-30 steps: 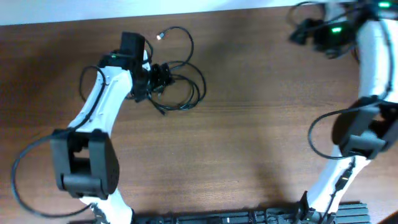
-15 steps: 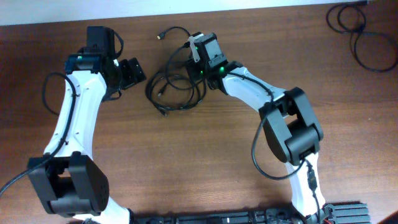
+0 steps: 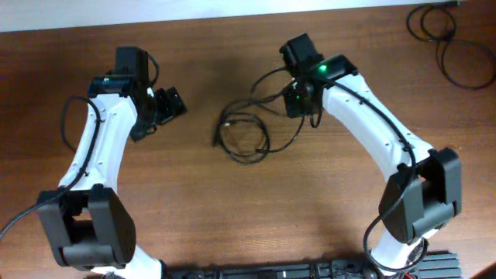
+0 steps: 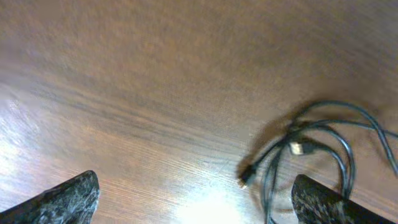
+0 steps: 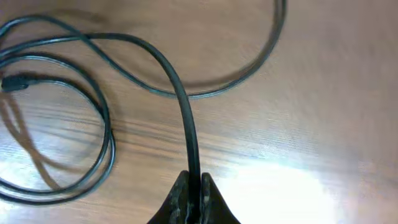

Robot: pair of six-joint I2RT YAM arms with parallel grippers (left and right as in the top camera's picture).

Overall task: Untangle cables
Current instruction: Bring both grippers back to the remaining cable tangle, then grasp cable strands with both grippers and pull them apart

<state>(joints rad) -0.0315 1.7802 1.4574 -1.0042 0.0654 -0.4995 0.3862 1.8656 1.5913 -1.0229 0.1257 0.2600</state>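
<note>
A tangle of thin black cables (image 3: 246,136) lies on the brown table between the two arms. My right gripper (image 3: 301,107) is at the tangle's right edge, shut on one cable strand (image 5: 186,124) pinched between its fingertips (image 5: 194,190). From there the strand runs up and left into loose loops (image 5: 106,143) with a small plug (image 5: 15,82). My left gripper (image 3: 167,105) stands open to the left of the tangle, apart from it. In the left wrist view its fingers (image 4: 68,199) hold nothing, and the cables (image 4: 323,143) with a metal plug (image 4: 297,148) lie by its right finger.
A separate black cable (image 3: 453,46) lies looped at the table's far right corner. The table's back edge (image 3: 232,17) runs well behind both grippers.
My right gripper has shut on a cable strand and moved right, dragging the tangle rightward and stretching it. The left gripper has stayed open in nearly the same place.
</note>
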